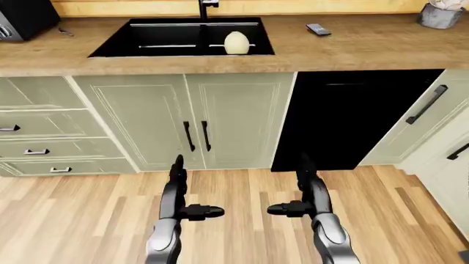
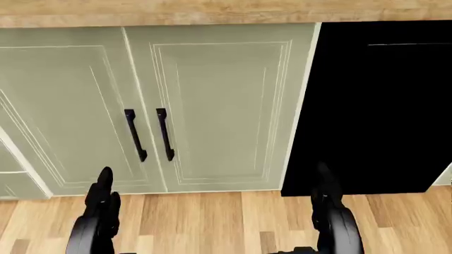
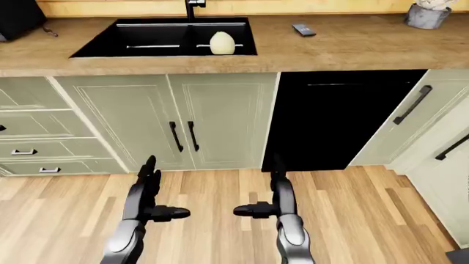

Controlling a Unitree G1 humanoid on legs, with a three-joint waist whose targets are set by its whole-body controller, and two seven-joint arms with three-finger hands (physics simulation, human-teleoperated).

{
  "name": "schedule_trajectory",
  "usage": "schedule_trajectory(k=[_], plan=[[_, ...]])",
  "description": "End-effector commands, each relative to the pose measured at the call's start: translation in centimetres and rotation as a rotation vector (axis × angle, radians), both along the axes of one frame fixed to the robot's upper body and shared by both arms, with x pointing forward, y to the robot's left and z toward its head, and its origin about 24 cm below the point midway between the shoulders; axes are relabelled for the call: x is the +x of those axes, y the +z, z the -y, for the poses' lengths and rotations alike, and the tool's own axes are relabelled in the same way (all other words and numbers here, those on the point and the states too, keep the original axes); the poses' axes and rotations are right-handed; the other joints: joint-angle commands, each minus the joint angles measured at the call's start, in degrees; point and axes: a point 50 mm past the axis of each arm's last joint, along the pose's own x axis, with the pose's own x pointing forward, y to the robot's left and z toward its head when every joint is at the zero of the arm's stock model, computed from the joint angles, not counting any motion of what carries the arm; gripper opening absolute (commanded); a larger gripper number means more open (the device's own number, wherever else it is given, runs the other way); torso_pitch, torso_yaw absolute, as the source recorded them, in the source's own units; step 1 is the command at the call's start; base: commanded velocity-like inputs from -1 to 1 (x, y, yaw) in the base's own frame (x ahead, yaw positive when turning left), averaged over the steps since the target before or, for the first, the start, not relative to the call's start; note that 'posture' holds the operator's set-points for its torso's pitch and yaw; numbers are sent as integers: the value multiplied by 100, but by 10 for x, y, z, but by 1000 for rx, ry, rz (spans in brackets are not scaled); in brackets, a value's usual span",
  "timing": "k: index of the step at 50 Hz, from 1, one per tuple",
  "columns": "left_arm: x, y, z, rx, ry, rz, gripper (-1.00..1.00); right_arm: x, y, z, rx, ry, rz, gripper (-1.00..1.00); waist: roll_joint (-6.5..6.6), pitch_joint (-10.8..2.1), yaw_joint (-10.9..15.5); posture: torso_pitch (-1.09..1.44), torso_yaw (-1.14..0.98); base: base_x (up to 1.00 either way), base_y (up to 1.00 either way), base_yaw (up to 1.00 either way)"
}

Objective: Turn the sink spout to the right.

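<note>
A black sink (image 1: pixel 161 47) is set in the wooden counter at the top of the left-eye view. Only the base of its black spout (image 1: pixel 206 6) shows at the top edge, so where the spout points is hidden. A pale egg-shaped object (image 1: pixel 237 43) lies in the basin's right side. My left hand (image 1: pixel 183 190) and right hand (image 1: pixel 302 187) hang low over the wood floor, far below the counter, fingers straight up and thumbs turned inward. Both hands are open and hold nothing.
Pale green cabinet doors (image 1: pixel 194 118) with black handles stand under the sink, drawers (image 1: pixel 37 132) to their left. A black appliance panel (image 1: pixel 352 115) sits to the right. On the counter lie a small dark device (image 1: pixel 318 29), a grey pot (image 1: pixel 440 15) and a black appliance (image 1: pixel 22 19).
</note>
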Motion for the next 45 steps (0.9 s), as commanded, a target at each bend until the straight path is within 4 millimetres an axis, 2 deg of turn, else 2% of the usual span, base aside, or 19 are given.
schedule_trajectory(k=[1,3,4,5,7,8,18,21,26,34,37,39,40,41,42,43,44,45], plan=[[12,30,-3,-16,10,156,100,5,38,2,5,2,194,100,-45,-5,-12,0,0,0,0,0],[13,31,-4,-15,14,153,100,7,38,3,-78,-27,192,100,-7,-357,31,0,0,0,0,0],[13,30,-4,-12,15,152,100,8,40,4,-102,-41,207,100,-12,-292,38,0,0,0,0,0],[12,30,-4,-6,14,154,100,7,42,4,-95,-40,221,100,-35,-88,29,0,0,0,0,0],[11,30,-2,-1,11,157,100,3,45,3,-85,-21,229,100,-45,-398,32,0,0,0,0,0],[11,30,-2,0,10,158,100,1,46,2,-86,-15,231,100,-46,-431,38,0,0,0,0,0],[9,34,-5,-3,22,172,100,-3,40,1,-54,-5,195,100,-29,-475,38,0,0,0,0,0],[9,34,-5,-2,21,172,100,-8,46,0,-56,-15,210,100,-24,-499,45,0,0,0,0,0],[9,36,-5,-3,23,175,100,-7,43,1,-61,-20,197,100,-13,-509,39,0,0,0,0,0],[14,38,-8,14,22,185,100,-8,50,7,-22,-50,225,100,-12,-481,39,0,0,0,0,0],[17,57,-11,12,31,204,100,-4,63,12,-38,-62,222,100,-9,-482,36,0,0,0,0,0],[18,63,-16,1,47,209,100,-4,68,13,-57,-69,220,100,-12,-479,36,0,0,0,0,0],[18,62,-18,-2,54,207,100,-4,67,14,-63,-74,213,100,25,-551,32,0,0,0,26,0],[18,62,-18,-3,55,205,100,-5,67,14,-63,-76,215,100,-116,-448,47,0,0,0,100,0],[17,61,-18,-2,56,204,100,-5,66,14,-63,-75,215,100,-334,-291,50,0,0,0,100,0],[15,62,-17,-4,54,206,100,-6,66,13,-63,-76,217,100,-411,-307,16,0,0,0,100,0],[14,62,-16,-4,51,207,100,-7,65,13,-63,-76,217,100,-414,-360,-2,0,0,0,100,0],[12,60,-15,-4,49,208,100,-8,63,11,-54,-69,222,100,-486,-263,-8,0,0,0,0,0]])
